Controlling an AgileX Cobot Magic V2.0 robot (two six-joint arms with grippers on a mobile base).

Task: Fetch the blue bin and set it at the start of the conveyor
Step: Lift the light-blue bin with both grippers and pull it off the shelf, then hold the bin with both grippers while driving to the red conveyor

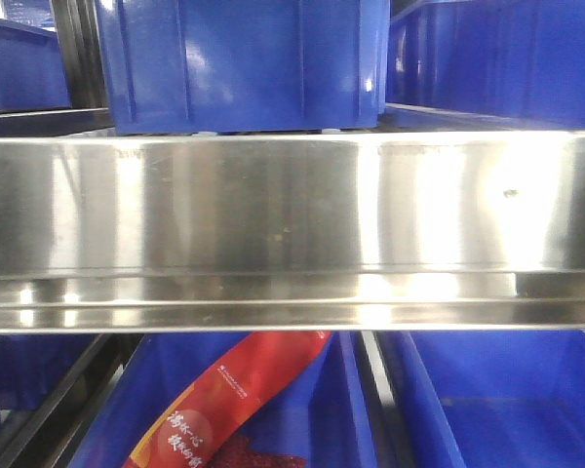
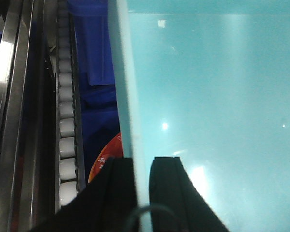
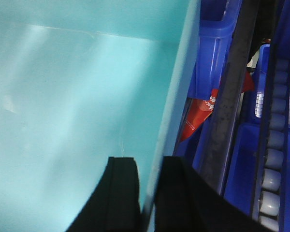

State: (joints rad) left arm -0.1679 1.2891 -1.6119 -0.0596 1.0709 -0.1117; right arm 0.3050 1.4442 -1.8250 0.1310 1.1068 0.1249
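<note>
The blue bin, a light cyan tub, fills the left wrist view (image 2: 217, 116) and the right wrist view (image 3: 72, 111). My left gripper (image 2: 142, 166) is shut on the bin's left wall, one black finger inside and one outside. My right gripper (image 3: 150, 166) is shut on the bin's right wall in the same way. The bin and both grippers are out of sight in the front view. The conveyor start is not in view.
A shiny steel shelf rail (image 1: 292, 224) spans the front view, with dark blue ribbed bins above (image 1: 239, 58) and below (image 1: 507, 400). A red packet (image 1: 234, 400) lies in a lower bin. Roller tracks run beside the tub on the left (image 2: 66, 130) and right (image 3: 273, 164).
</note>
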